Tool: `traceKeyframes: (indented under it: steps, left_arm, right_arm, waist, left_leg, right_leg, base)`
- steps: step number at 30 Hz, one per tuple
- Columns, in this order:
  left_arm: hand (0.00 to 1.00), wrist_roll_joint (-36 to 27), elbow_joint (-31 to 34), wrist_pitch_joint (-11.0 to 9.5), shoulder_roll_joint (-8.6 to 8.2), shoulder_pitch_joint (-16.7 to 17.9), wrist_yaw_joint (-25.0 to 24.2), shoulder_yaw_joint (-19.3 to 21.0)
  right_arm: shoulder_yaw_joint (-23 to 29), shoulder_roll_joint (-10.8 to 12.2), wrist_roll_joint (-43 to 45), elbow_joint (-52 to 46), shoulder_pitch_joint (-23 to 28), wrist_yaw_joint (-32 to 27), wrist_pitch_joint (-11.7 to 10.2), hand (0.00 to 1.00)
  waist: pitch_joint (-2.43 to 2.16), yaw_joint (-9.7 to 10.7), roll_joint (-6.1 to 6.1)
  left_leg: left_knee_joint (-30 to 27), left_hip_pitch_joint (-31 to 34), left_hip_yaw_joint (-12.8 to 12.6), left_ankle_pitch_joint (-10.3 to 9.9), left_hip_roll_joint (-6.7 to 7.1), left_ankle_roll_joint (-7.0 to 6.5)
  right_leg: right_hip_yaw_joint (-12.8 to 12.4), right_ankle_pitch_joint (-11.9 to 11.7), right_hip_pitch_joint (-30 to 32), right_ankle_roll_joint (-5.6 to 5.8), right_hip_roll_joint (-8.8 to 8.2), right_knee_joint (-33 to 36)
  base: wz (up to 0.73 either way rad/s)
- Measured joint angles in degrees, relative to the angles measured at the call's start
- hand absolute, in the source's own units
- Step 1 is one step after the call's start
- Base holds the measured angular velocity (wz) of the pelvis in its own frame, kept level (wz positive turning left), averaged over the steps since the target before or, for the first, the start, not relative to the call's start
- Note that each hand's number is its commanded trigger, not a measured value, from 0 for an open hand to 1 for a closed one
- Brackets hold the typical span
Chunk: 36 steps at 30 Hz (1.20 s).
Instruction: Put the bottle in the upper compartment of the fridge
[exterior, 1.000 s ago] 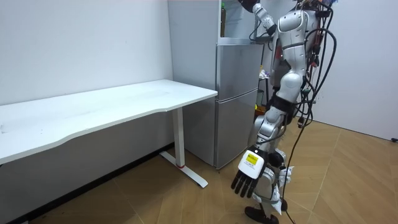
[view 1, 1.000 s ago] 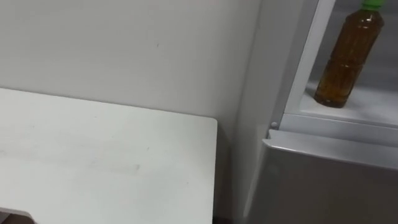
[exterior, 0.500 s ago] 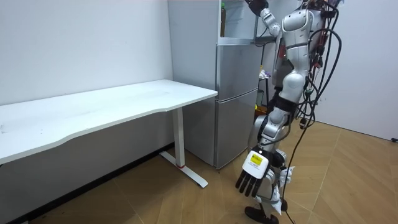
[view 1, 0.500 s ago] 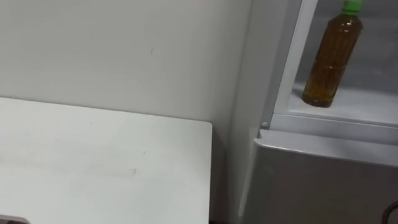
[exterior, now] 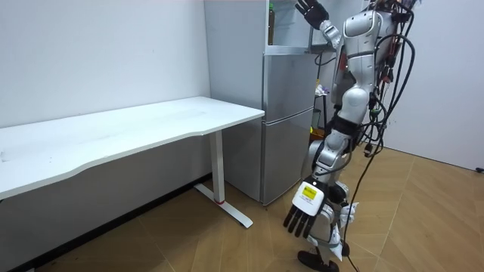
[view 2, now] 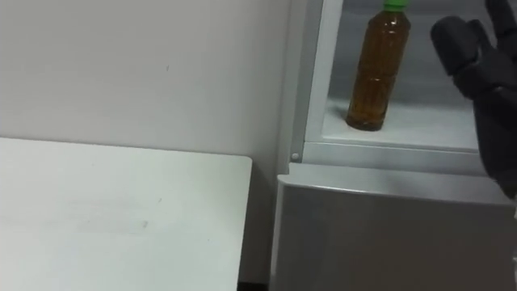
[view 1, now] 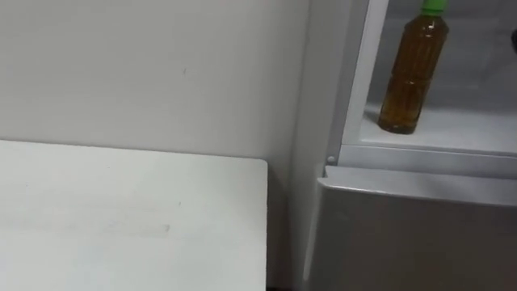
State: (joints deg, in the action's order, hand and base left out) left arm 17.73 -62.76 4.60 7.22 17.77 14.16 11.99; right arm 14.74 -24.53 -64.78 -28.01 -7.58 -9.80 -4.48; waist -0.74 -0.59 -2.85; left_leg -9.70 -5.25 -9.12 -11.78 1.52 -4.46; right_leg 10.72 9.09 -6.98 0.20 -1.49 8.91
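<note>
One amber plastic bottle with a green cap stands upright on the white shelf of the open upper compartment of the tall grey fridge. It is close to the compartment's left wall, and nothing touches it. Below the shelf we see the fridge's grey lower door, which is closed.

The robot's black right hand is raised in front of the upper compartment, at the right edge of the right eye view. Its fingers are loosely spread and it holds nothing. It is to the right of the bottle and apart from it.

From the room view we see the robot upright on the wooden floor, just at the room view's right of the fridge. Its right arm reaches up to the top compartment. Its left hand hangs low beside its leg with straight fingers pointing down, and it is empty.

A long white table stands just beside the fridge, against the pale wall.
</note>
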Motion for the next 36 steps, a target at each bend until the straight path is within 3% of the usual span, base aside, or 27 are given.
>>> traceKeyframes:
  steps: [8, 11, 15, 25, 29, 32, 36]
  left_arm:
    - [0.0, 0.0, -0.4, 0.0, 0.08, -0.4, 0.0, -2.6]
    - [0.0, 0.0, -1.5, 0.2, 0.08, -0.3, 0.0, -4.1]
    - [0.0, -0.2, -1.6, 0.2, 0.07, -0.4, -0.4, -6.8]
    - [0.0, -0.1, -1.4, -0.4, -0.05, -1.7, -3.6, -9.9]
    - [0.0, -1.3, -1.4, -0.3, -0.22, -1.7, -3.9, -10.2]
    - [0.0, -1.4, -1.5, -0.3, -0.2, -1.7, -4.1, -10.1]
    - [0.0, -2.0, -1.5, -0.3, -0.2, -1.8, -3.6, -10.1]
  right_arm:
    - [-7.3, 4.5, -5.6, 0.0, 0.7, 10.1, 0.3, 0.0]
    - [-8.3, 6.5, -6.0, 0.0, 3.5, 13.2, 0.4, 0.0]
    - [-11.3, 9.0, -8.4, 0.5, 7.1, 18.0, 0.8, 0.0]
    - [-17.0, 10.0, -9.4, 6.0, 11.6, 31.2, 1.7, 0.0]
    - [-18.6, 11.9, -12.8, 8.5, 13.4, 36.2, 3.4, 0.0]
    - [-18.8, 13.5, -14.7, 12.3, 13.7, 39.3, 3.4, 0.0]
    - [-19.0, 13.8, -15.5, 16.2, 16.4, 41.7, 3.5, 0.0]
  waist:
    - [-0.05, -2.1, 0.25]
    - [-0.09, -3.2, 0.27]
    - [0.16, -3.2, 1.15]
    - [0.24, -4.7, 3.39]
    - [0.23, -6.2, 3.38]
    - [0.26, -6.7, 3.26]
    - [0.28, -6.9, 3.21]
  left_leg:
    - [-0.2, 0.1, -0.1, 0.0, -0.01, 0.0]
    - [-0.1, 0.1, -0.1, 0.0, -0.01, 0.0]
    - [-0.2, 0.6, -0.1, -0.1, 0.02, -0.1]
    - [0.0, 0.5, -0.5, -0.1, -0.02, -0.1]
    - [-0.1, 0.5, -1.0, -0.1, -0.09, -0.1]
    - [0.1, 0.5, -1.0, -0.1, -0.07, -0.12]
    - [0.1, 0.6, -1.0, -0.2, -0.06, -0.15]
  right_leg:
    - [-0.9, 0.0, 0.8, -0.02, 0.18, -0.1]
    - [-1.1, 0.0, 0.7, -0.03, 0.5, -0.1]
    - [-1.1, 0.0, 0.6, -0.03, 0.47, -0.1]
    - [-1.3, 0.0, 1.0, -0.03, 0.54, 0.0]
    - [-1.5, 0.0, 0.9, -0.03, 0.52, 0.0]
    - [-1.4, 0.0, 0.8, -0.03, 0.48, -0.1]
    - [-1.3, 0.0, 0.8, -0.03, 0.48, -0.1]
  base:
    - [-0.01]
    - [0.0]
    - [0.0]
    - [-0.01]
    - [-0.05]
    - [0.0]
    - [0.0]
